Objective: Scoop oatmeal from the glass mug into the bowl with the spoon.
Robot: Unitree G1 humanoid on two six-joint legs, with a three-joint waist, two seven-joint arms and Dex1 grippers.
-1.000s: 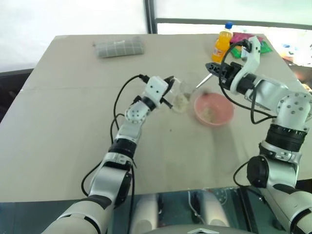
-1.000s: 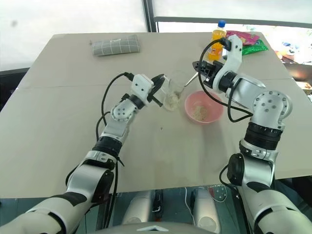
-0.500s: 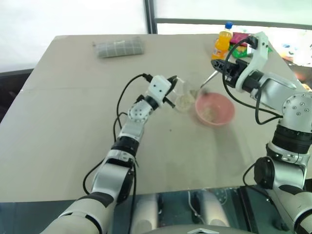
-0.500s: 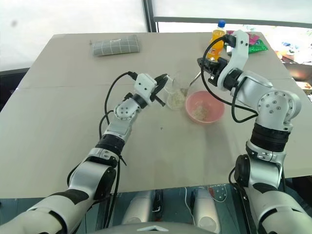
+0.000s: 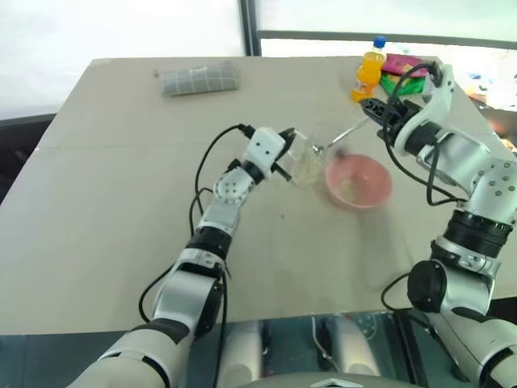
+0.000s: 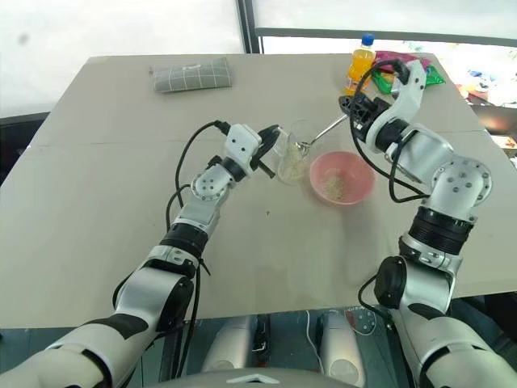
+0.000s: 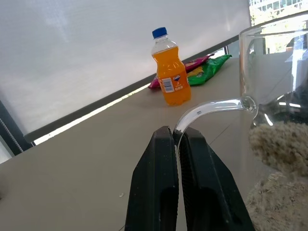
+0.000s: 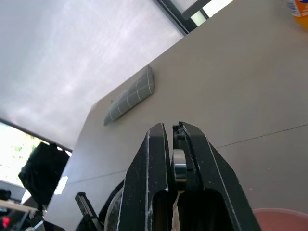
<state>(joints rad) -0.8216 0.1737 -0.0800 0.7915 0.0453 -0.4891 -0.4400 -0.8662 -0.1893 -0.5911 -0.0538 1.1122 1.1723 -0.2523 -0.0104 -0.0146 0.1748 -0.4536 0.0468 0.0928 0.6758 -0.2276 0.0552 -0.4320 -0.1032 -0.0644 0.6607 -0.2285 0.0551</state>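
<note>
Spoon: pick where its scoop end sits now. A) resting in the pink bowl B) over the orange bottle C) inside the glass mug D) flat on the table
C: the spoon, held by the right hand, slants down into the glass mug.

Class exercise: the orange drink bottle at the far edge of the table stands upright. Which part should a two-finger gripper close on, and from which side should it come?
Probably the orange drink bottle is best gripped across its round body below the blue cap, fingers level. Come from the table's open near side: snack packets lie close behind it, and the right gripper works nearby.
</note>
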